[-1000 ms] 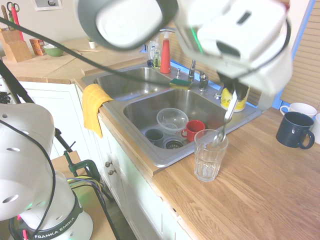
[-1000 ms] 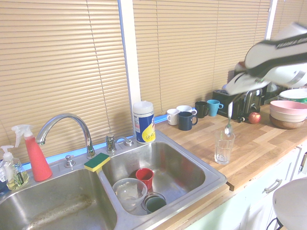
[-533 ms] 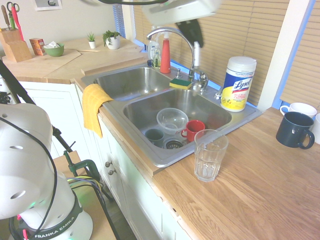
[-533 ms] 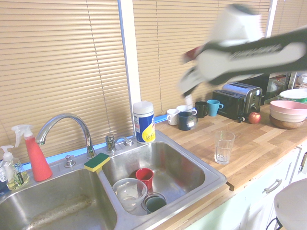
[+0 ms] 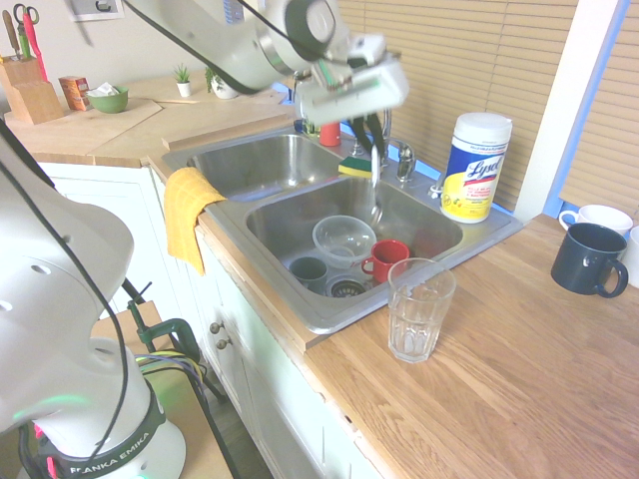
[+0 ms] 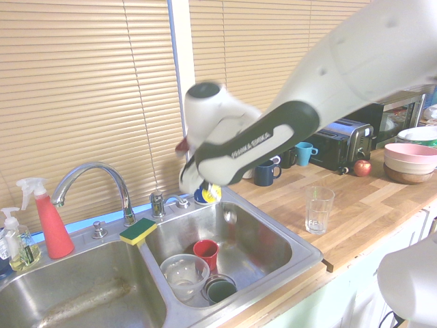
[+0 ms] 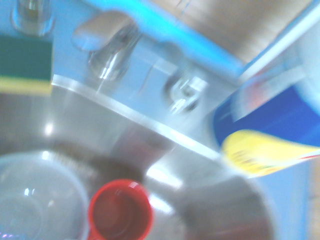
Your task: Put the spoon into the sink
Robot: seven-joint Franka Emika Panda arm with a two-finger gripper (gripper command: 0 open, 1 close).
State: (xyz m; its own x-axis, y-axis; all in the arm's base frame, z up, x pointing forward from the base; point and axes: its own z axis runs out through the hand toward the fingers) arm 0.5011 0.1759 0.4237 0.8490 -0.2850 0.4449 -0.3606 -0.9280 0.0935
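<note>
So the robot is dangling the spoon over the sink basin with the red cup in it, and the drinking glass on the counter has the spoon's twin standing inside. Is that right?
Not quite: the drinking glass on the counter is empty. The first exterior view shows nothing standing in it. The rest holds: the gripper is shut on the spoon, which hangs above the sink basin with the red cup in it.

1 spoon (image 5: 375,180), 2 sink (image 5: 300,225) basins, 1 glass (image 5: 419,309), 1 red cup (image 5: 386,257).

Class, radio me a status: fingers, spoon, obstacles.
Gripper shut on spoon. Spoon hanging over sink basin. Red cup, clear bowl below.
</note>
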